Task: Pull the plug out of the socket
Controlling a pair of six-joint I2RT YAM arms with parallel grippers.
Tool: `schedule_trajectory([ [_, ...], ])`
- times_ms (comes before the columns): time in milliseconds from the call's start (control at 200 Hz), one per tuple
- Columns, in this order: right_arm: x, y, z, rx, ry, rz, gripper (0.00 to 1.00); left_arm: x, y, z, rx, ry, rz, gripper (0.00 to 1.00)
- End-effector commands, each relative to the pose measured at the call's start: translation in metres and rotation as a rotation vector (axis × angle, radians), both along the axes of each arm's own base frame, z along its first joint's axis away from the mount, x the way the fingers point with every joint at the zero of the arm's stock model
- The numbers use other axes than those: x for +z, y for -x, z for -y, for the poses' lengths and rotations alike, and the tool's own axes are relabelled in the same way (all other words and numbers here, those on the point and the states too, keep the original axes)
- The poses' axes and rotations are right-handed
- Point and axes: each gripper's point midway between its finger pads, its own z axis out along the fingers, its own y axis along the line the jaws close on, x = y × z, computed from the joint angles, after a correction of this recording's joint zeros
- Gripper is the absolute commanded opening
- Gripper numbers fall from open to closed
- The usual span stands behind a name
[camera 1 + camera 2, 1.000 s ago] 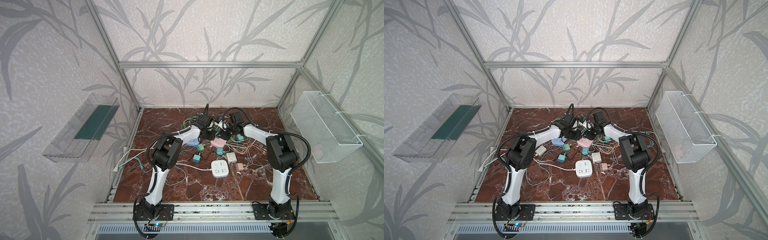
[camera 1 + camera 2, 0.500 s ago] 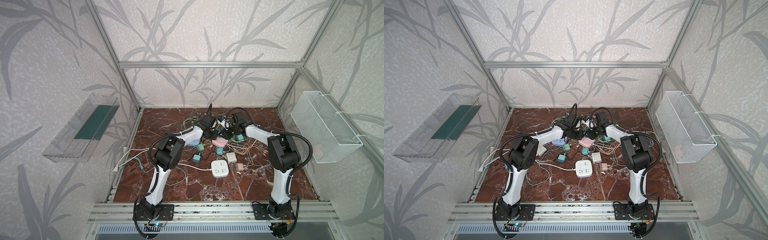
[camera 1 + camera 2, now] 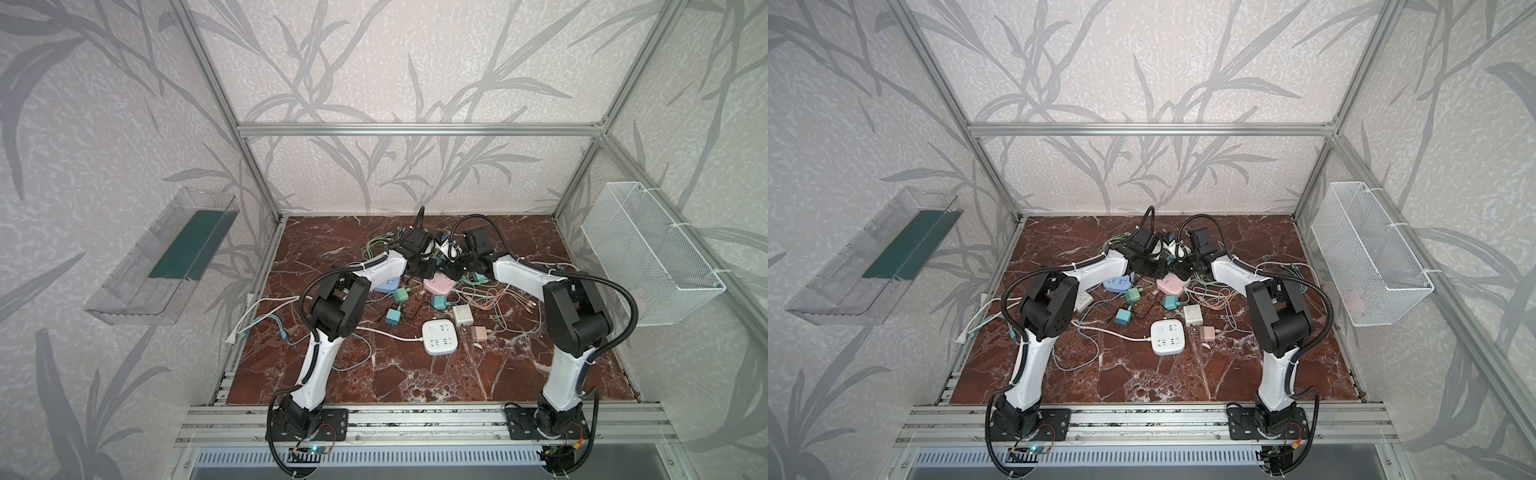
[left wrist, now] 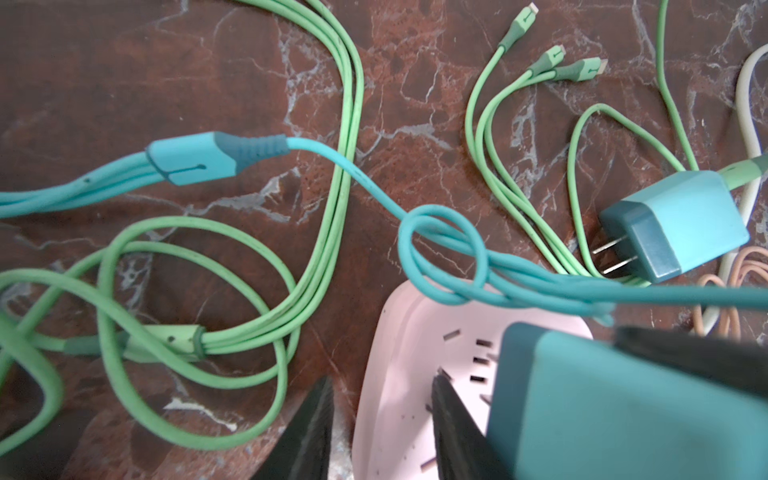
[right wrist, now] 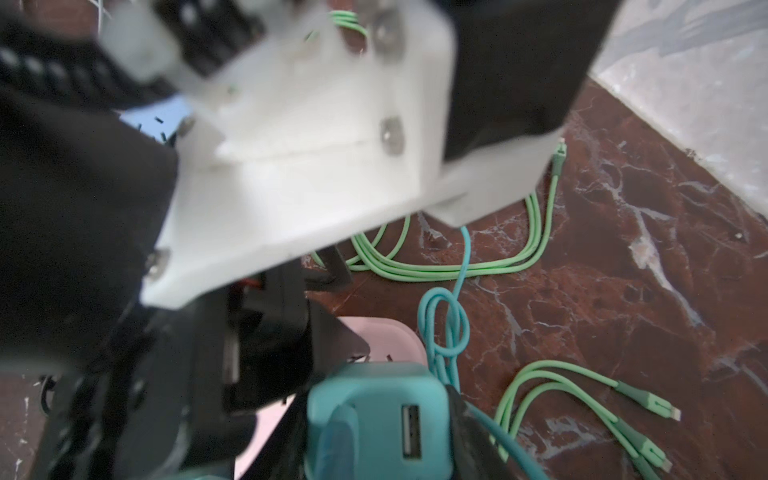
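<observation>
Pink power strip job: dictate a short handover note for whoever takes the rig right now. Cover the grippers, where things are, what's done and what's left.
Right gripper: jaws shut on the teal cube-shaped charger plug.
Left gripper: jaws straddle the rim of the pink plastic power strip. Whether they clamp it cannot be told.
Where: the strip lies flat on the red-brown marble tabletop, back middle, with the plug held up off its face.
Done: both arms in place, plug gripped and pulled off.
Left: set the plug down and let go.
</observation>
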Motion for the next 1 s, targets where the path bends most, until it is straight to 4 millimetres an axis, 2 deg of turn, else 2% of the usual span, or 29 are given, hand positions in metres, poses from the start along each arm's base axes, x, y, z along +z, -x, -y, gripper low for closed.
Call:
schedule_trajectory([
  [0,0.036,-0.006,-0.015,0.027,-0.075,0.024,0.08,-0.09,0.061,-0.044,-0.024,-0.238,-0.272,0.4],
  [145,0.035,-0.011,-0.001,-0.02,-0.1,0.001,0.08,-0.083,0.059,-0.042,-0.009,-0.195,-0.256,0.4],
  [275,0.029,-0.024,0.019,-0.093,-0.173,-0.102,0.1,-0.065,0.055,-0.035,-0.007,-0.131,-0.222,0.41],
  [520,-0.005,-0.028,0.03,-0.136,-0.167,-0.293,0.15,-0.017,0.047,-0.022,0.004,-0.005,-0.134,0.46],
  [700,-0.02,-0.028,0.04,-0.185,-0.138,-0.366,0.23,0.024,0.043,-0.026,0.018,0.035,-0.063,0.54],
  [735,-0.022,-0.028,0.043,-0.203,-0.129,-0.382,0.3,0.032,0.043,-0.027,0.018,0.037,-0.051,0.56],
  [810,-0.022,-0.026,0.051,-0.238,-0.122,-0.406,0.56,0.05,0.043,-0.032,0.026,0.041,-0.01,0.59],
  [925,-0.01,-0.022,0.064,-0.288,-0.117,-0.385,0.72,0.077,0.045,-0.046,0.054,0.035,0.066,0.68],
  [995,0.0,-0.019,0.076,-0.337,-0.097,-0.353,0.99,0.091,0.046,-0.057,0.08,0.02,0.116,0.73],
])
